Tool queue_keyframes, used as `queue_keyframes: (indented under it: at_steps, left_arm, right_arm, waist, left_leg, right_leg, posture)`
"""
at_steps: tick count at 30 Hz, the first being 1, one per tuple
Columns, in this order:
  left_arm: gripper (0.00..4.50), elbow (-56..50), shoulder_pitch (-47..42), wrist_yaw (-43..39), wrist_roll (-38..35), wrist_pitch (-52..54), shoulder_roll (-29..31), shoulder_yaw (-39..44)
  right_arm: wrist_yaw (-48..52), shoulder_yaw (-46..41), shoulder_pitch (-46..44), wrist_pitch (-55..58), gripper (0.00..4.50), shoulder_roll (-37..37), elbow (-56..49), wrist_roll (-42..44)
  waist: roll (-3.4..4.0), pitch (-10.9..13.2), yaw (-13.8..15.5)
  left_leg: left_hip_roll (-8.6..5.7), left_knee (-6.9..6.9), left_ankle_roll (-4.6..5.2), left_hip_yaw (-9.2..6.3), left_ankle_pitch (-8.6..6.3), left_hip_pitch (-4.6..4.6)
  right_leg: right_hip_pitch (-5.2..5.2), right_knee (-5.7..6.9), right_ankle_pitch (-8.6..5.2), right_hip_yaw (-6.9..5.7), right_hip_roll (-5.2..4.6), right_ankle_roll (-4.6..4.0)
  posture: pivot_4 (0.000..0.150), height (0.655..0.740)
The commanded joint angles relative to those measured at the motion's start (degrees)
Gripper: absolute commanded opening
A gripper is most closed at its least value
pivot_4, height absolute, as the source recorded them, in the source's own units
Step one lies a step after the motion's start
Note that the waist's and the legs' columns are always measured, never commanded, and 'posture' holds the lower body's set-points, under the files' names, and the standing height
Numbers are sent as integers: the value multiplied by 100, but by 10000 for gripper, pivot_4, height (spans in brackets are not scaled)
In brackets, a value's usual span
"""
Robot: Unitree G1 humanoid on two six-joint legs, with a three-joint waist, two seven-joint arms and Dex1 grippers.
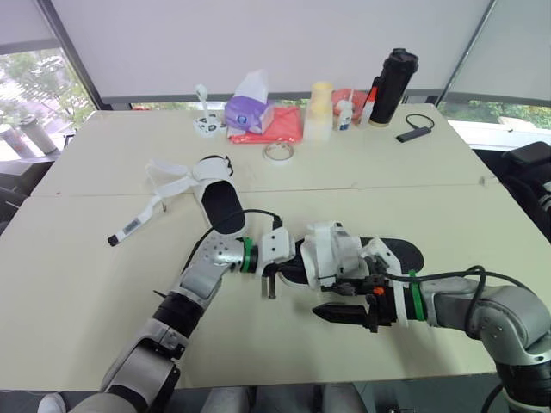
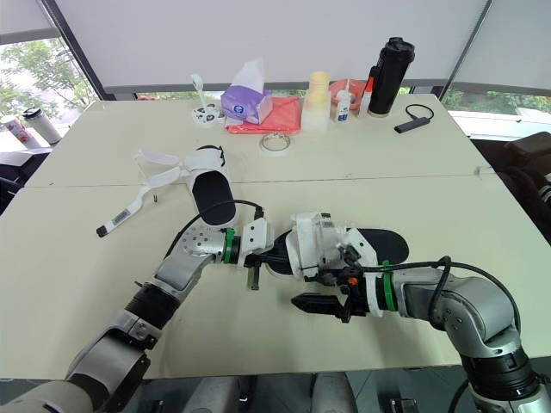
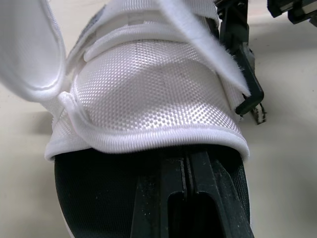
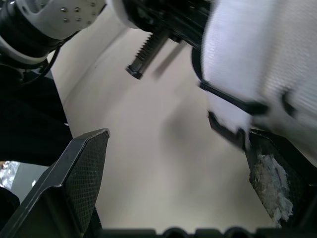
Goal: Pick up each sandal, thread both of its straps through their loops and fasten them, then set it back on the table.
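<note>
A black-soled sandal with a white mesh upper is near the table's front, between my two arms. My left gripper is shut on its near end; in the left wrist view the fingers lie close together on the black sole under the upper. My right gripper is open just in front of the sandal. One finger is well clear of the sandal, and the other finger is beside the white strap. A second sandal lies at the back left, its white straps loose.
Along the table's far edge are a tissue box on a red cloth, a tape roll, cream cups, a black bottle and a small black device with a cable. The table's front edge is close.
</note>
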Motion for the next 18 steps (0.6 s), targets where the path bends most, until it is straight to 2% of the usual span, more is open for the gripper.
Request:
queue_keyframes:
  at_steps: [1, 13, 16, 18]
  left_arm:
    - [0, -46, 39, -21, 24, 30, 2, -40]
    - [0, -82, 60, -48, 33, 29, 29, -63]
    - [0, -85, 63, -55, 38, 25, 33, -69]
    - [0, -88, 66, -61, 39, 25, 34, -74]
  right_arm:
    - [-12, -60, -121, -108, 44588, -16, -248, 150]
    - [-102, 100, -132, -83, 44588, 56, -151, 138]
    - [-122, 93, -148, -73, 35879, 73, -131, 160]
    - [-156, 74, -167, -47, 25807, 91, -99, 183]
  waist:
    - [0, 0, 1]
    - [0, 0, -1]
    - [0, 0, -1]
    - [0, 0, -1]
  left_leg:
    - [0, 0, 0, 0, 0, 0]
    - [0, -1, 0, 0, 0, 0]
    - [0, -1, 0, 0, 0, 0]
    - [0, -1, 0, 0, 0, 0]
  right_leg:
    - [0, 0, 0, 0, 0, 0]
    - [0, 0, 0, 0, 0, 0]
    - [-1, 0, 0, 0, 0, 0]
    - [0, 0, 0, 0, 0, 0]
  posture:
    - [1500, 7400]
    - [1500, 7400]
    - [1500, 7400]
    - [1500, 7400]
